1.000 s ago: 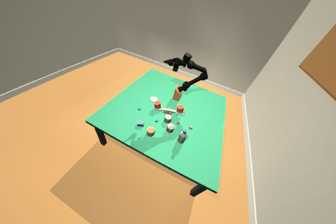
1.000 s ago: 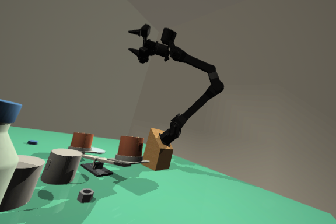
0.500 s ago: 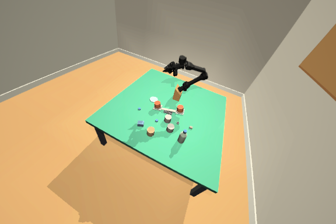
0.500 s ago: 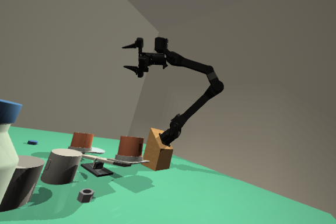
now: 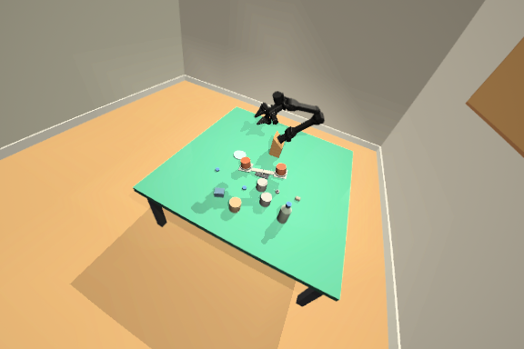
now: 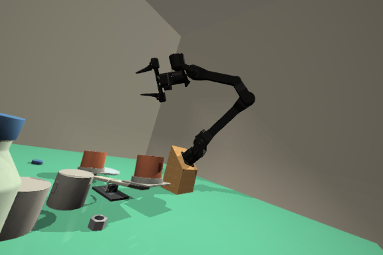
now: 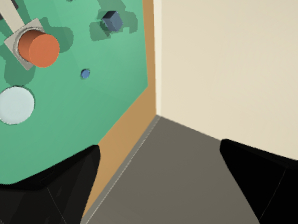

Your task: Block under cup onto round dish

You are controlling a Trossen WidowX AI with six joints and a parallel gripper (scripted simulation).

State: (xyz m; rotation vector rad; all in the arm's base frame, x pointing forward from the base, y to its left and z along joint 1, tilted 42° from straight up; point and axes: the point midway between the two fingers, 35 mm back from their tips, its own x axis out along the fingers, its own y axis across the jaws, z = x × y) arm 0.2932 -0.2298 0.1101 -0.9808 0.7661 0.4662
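One orange-red cup (image 5: 246, 163) (image 6: 94, 159) (image 7: 42, 50) stands on the balance (image 5: 261, 171) (image 6: 110, 179) (image 7: 11, 16) at the end near the round dish. The other identical cup (image 5: 281, 169) (image 6: 149, 166) stands on the opposite end, whose pan is off the table. I cannot tell surely which end is lower. No block shows; the cups hide what is under them. The pale round dish (image 5: 239, 154) (image 6: 113, 171) (image 7: 16, 105) is bare. My gripper (image 5: 257, 119) (image 6: 139, 84) (image 7: 162, 149) is open and empty, high above the table and away from both cups.
A wooden block (image 5: 276, 146) (image 6: 179, 175) stands at the arm's base. Two grey cups (image 5: 262, 184) (image 5: 266, 199), a tan cup (image 5: 235, 204), a bottle (image 5: 284, 214), a nut (image 6: 98, 222), a blue-grey box (image 5: 219, 192) (image 7: 112, 21) and a blue disc (image 5: 217, 169) (image 7: 85, 74) are around the balance.
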